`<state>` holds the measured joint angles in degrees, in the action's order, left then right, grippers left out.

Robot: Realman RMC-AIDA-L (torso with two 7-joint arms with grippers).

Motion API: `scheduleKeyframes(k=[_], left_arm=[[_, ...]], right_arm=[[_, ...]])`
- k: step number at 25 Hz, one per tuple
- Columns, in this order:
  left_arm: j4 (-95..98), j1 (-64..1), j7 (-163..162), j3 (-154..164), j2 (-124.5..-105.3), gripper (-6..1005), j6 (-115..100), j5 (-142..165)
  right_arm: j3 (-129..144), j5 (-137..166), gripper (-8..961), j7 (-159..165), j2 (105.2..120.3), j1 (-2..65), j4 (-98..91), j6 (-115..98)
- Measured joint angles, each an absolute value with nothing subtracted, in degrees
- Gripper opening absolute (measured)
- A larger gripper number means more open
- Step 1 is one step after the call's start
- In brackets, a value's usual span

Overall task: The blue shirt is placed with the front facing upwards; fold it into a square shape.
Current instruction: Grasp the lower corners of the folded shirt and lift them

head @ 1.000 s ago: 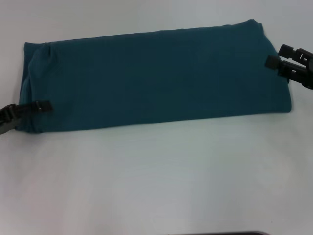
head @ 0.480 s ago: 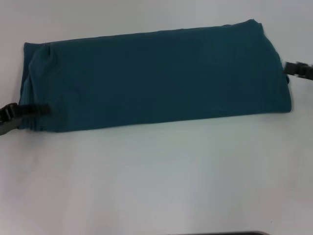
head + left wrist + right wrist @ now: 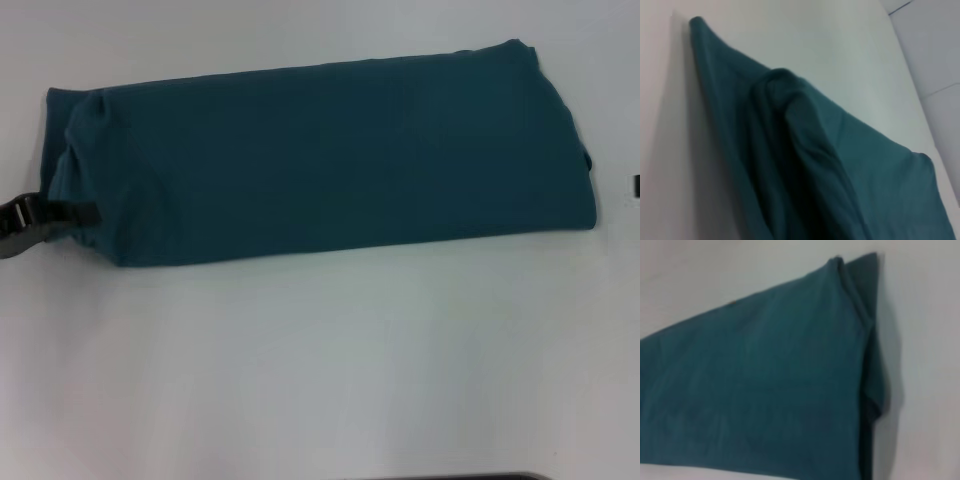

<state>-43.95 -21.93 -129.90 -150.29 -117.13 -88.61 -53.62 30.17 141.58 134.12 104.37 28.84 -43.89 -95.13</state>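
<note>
The shirt (image 3: 320, 155) lies on the white table (image 3: 320, 360), toward the far side, and fills most of the width in the head view. It is folded into one long band, much longer than it is deep. The cloth is soft, dark teal cotton with no shine. Only plain cloth shows on top. The top is mostly flat and smooth, with faint soft creases. The long near edge is straight and slants a little, lower at the left end than at the right. The right end is neat and a bit rounded at the corners.

The left end is bunched. There the cloth is lifted into a soft hump and the near corner is pulled in. In the left wrist view the shirt (image 3: 805, 150) rises in a thick rounded fold, with layers stacked under it and one thin pointed corner lying flat on the table. In the right wrist view the shirt (image 3: 765, 375) shows a smooth top and stacked layers at its end.

The left gripper (image 3: 88, 212) reaches in low from the left edge, nearly level, and its black fingers are pinched together on the cloth at the near left corner.

The right gripper (image 3: 636, 186) shows only as a tiny dark bit at the right edge, apart from the shirt, so I cannot tell how its fingers are.
</note>
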Motion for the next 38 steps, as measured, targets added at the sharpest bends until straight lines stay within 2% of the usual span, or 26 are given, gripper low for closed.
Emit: scheduleKeyframes(k=[3,4,8,20,26,38], left_arm=[[-45.96,-21.95,-130.17,-150.37,-117.57,3,-90.18,-53.68],[-47.05,-21.95,-130.24,-150.38,-117.87,3,-90.81,-53.69],[-48.19,-21.95,-130.25,-150.39,-118.2,1,-91.59,-53.71],[-49.61,-22.21,-130.26,-150.38,-118.76,0,-93.15,-53.79],[-49.93,-22.03,-130.12,-150.38,-118.98,-1,-93.54,-53.79],[-50.68,-22.46,-130.01,-150.38,-119.38,0,-94.92,-53.94]], right_arm=[[30.07,142.45,805,135.53,105.48,30.11,-42.78,-93.36],[29.83,142.36,803,136.11,106.46,30.44,-42.49,-91.98],[29.74,142.31,797,136.41,107.57,30.62,-42.27,-90.53],[30.37,141.77,777,134.84,109.98,31.43,-40.01,-86.25],[30.41,141.51,766,133.49,111.02,31.8,-39.38,-85.35],[31.96,141.25,746,131.59,111.61,32.3,-37.48,-84.38]])
